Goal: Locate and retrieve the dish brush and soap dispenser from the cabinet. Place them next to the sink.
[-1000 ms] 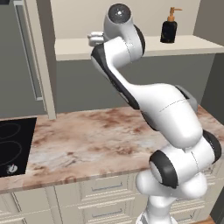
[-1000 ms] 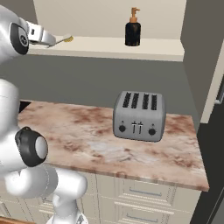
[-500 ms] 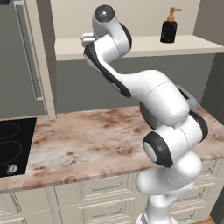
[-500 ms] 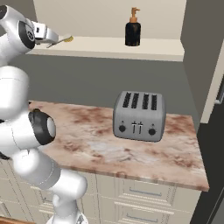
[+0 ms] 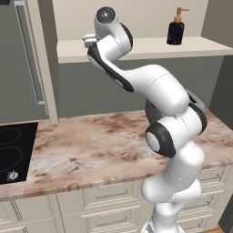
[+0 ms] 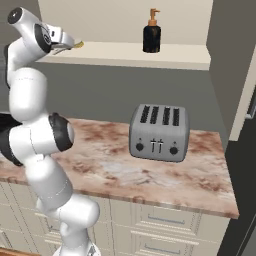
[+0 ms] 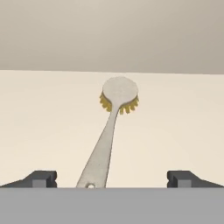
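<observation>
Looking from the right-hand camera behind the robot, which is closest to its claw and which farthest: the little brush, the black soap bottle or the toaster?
1. The dish brush: on the shelf, right at the open gripper.
2. The soap dispenser: farther right on the same shelf.
3. The toaster: down on the counter, lower right, farthest.

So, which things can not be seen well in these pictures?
- Dish brush, hand view: the handle's end is hidden behind the gripper's grey body.
- Dish brush, right base view: only the tip shows past the gripper.
- Cooktop, left base view: cut by the left edge.
- Soap dispenser: label too small.
</observation>
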Controlling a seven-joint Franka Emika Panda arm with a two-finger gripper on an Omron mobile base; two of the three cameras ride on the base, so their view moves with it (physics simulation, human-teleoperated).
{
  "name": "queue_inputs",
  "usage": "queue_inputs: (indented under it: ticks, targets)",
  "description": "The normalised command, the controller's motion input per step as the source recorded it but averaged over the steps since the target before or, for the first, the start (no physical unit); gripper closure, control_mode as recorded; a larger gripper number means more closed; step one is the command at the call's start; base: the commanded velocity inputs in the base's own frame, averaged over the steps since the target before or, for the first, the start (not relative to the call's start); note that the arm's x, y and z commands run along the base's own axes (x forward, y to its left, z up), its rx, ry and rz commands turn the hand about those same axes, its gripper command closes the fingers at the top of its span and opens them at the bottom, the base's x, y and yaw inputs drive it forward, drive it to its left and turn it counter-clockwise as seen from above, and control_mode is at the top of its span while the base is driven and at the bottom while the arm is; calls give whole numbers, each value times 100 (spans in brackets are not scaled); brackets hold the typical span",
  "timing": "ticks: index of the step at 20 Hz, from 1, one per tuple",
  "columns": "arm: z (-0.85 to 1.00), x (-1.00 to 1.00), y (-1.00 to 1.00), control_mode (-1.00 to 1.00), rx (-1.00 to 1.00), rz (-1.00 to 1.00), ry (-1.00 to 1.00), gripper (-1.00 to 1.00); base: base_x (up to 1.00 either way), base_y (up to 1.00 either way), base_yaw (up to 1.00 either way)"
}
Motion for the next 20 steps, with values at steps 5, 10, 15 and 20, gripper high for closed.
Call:
queue_inputs:
  ticks: [5,10,15,20]
  targets:
    - [-2,52,3,-100,-3,0,3,-100,0,0,0]
    - [-3,40,14,-100,-6,0,6,-100,0,0,0]
    - [-11,4,3,-100,-3,-1,5,-100,0,0,0]
    - [-46,-11,-14,-100,7,-3,4,-100,0,0,0]
